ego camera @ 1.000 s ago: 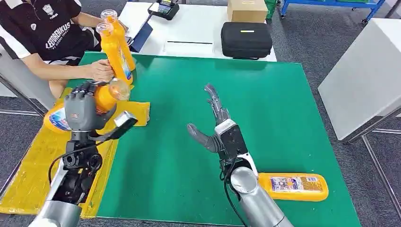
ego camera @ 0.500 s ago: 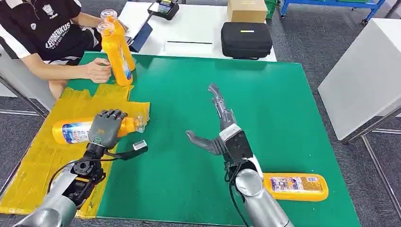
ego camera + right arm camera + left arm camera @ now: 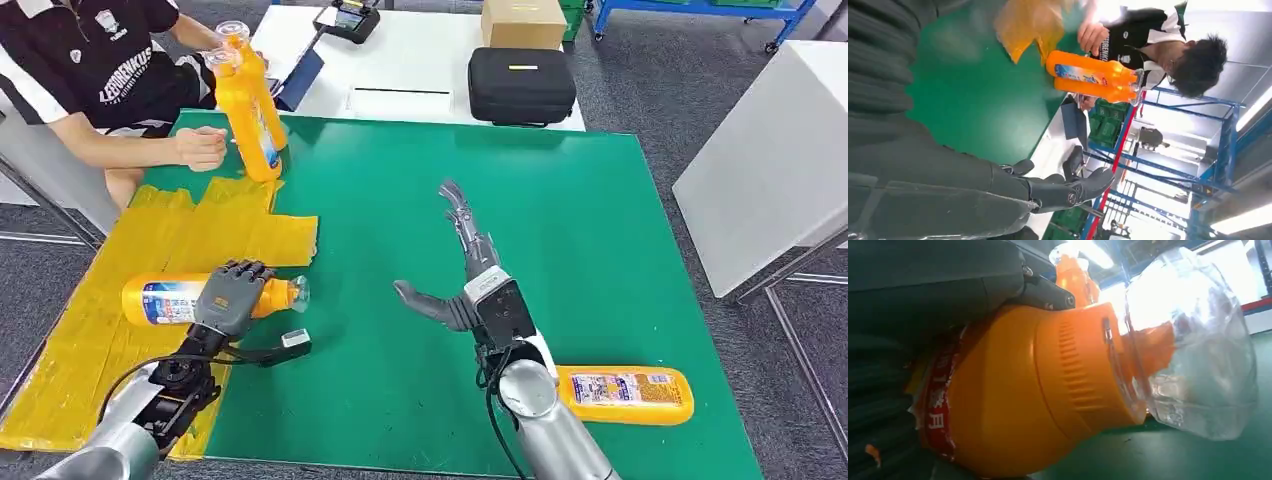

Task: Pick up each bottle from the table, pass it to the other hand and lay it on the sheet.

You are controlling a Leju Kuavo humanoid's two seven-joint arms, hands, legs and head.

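Note:
An orange bottle with a clear cap lies on its side on the yellow sheet, cap toward the green mat. My left hand grips its neck end from above; the left wrist view has the bottle close up under my fingers. Over the middle of the mat my right hand is open with fingers spread, holding nothing. A second orange bottle lies flat by the mat's front right edge, beside my right forearm. Two more bottles stand upright at the back left; they also appear in the right wrist view.
A seated person's hand rests next to the upright bottles at the back left. A black case and a cardboard box sit on the white table behind the green mat. Another white table stands to the right.
My left hand came down from above the sheet and brought the bottle to lie flat on it. The right hand has barely moved. The person's hand drew back slightly.

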